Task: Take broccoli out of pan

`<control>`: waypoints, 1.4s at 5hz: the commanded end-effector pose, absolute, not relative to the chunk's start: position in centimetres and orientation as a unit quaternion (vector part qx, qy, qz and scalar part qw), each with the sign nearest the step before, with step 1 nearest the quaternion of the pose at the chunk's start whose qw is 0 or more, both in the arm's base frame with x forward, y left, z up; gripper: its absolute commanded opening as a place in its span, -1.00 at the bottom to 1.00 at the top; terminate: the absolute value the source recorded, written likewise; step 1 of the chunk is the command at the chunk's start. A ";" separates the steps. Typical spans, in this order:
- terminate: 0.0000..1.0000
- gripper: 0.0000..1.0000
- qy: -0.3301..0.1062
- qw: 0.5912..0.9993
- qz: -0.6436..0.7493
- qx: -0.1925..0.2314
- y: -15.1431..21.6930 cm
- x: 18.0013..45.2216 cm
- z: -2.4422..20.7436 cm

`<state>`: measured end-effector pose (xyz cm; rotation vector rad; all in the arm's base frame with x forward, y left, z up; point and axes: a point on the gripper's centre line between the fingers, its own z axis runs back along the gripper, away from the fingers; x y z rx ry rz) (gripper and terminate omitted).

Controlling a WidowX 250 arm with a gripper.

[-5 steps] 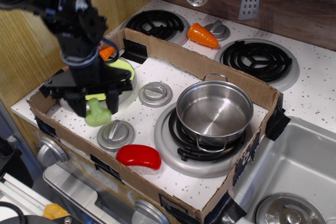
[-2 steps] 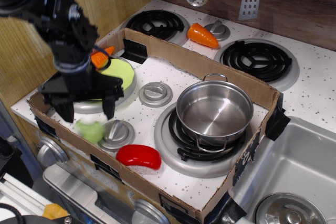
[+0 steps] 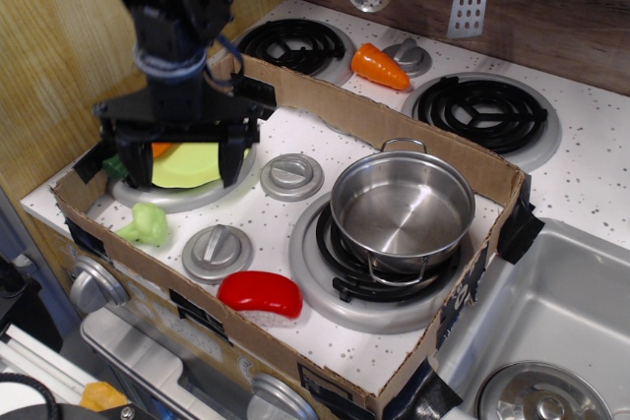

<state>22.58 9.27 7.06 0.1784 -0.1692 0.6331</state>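
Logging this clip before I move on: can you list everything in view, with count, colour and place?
broccoli: 1, pale green, lying on stove top, front left
pan: 1, steel, empty, on front right burner
plate: 1, lime green, front left burner
carrots: 2, orange; one between the rear burners, one mostly hidden beside the plate
red piece: 1, front edge
knobs: 5, grey
cardboard wall: 1, brown, around front burners
sink: 1, right
tool: 1, black, open, above plate

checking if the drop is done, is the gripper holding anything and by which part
Nothing is held. The gripper hangs open above the lime-green plate, and the broccoli lies on its side on the stovetop, apart from it. The pan is empty.
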 end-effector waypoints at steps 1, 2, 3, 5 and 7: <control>-1.00 1.00 -0.114 0.939 0.302 0.122 7.2 25.2 13.0; -1.00 1.00 -0.112 0.947 0.280 0.113 6.7 26.1 14.0; -1.00 1.00 -0.112 0.947 0.280 0.113 6.7 26.1 14.0; -1.00 1.00 -0.112 0.947 0.280 0.113 6.7 26.1 14.0; -1.00 1.00 -0.112 0.947 0.280 0.113 6.7 26.1 14.0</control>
